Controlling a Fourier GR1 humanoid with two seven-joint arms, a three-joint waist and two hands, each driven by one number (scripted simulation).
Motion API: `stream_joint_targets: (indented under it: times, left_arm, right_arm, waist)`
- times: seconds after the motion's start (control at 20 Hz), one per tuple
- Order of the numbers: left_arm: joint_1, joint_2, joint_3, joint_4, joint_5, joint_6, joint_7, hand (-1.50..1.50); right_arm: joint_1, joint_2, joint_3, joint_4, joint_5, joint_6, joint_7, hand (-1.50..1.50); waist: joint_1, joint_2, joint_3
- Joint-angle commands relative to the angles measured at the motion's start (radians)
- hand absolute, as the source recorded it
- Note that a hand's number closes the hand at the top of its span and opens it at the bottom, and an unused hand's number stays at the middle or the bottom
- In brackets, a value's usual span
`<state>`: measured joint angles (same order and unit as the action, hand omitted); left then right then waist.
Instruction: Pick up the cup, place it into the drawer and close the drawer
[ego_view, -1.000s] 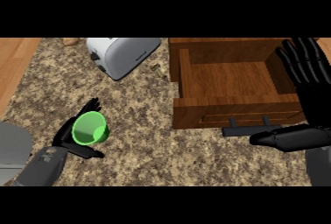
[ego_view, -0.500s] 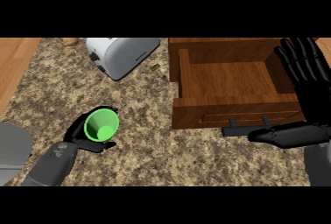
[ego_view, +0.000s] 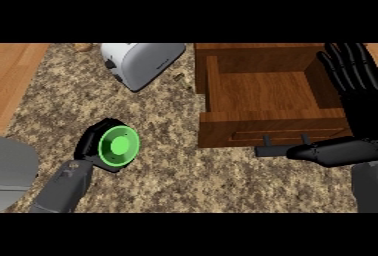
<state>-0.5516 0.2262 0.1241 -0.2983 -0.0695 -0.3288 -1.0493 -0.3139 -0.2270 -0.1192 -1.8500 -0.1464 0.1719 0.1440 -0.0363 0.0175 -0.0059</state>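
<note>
Green cup (ego_view: 118, 146) seemingly wrapped by left hand (ego_view: 94, 135) fingers (ego_view: 111, 121).

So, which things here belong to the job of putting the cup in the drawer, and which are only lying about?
For the job:
- green cup, held in the left hand
- open wooden drawer
- drawer handle
- right hand, open beside the drawer

Only lying about:
- white toaster
- grey thing at the left edge

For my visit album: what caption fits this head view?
Left hand grips a green cup beside an open wooden drawer; right hand rests open.
</note>
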Motion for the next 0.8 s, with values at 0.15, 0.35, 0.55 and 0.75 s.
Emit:
stream_joint_targets:
  times: [0.15,0.35,0.55,0.75]
  left_arm:
    - [0.021,-0.071,0.221,-0.027,0.181,0.274,-0.121,1.50]
    - [0.002,-0.076,0.189,-0.059,0.169,0.126,-0.158,1.50]
    - [-0.084,-0.107,0.138,-0.158,0.153,0.149,-0.002,1.50]
    - [-0.148,-0.165,0.108,-0.299,0.158,0.223,0.094,1.50]
  right_arm:
    - [0.013,0.018,-0.004,0.008,0.017,-0.025,-0.012,-1.50]
    - [-0.004,-0.020,-0.032,0.037,-0.010,0.011,-0.004,-1.50]
    - [0.032,-0.039,-0.063,0.031,-0.022,0.030,-0.019,-1.50]
    - [0.066,-0.017,-0.052,0.022,-0.005,0.023,-0.053,-1.50]
  waist:
    - [0.030,-0.008,0.002]
    - [0.026,-0.013,0.004]
    - [0.033,-0.019,0.006]
    - [0.041,-0.025,0.007]
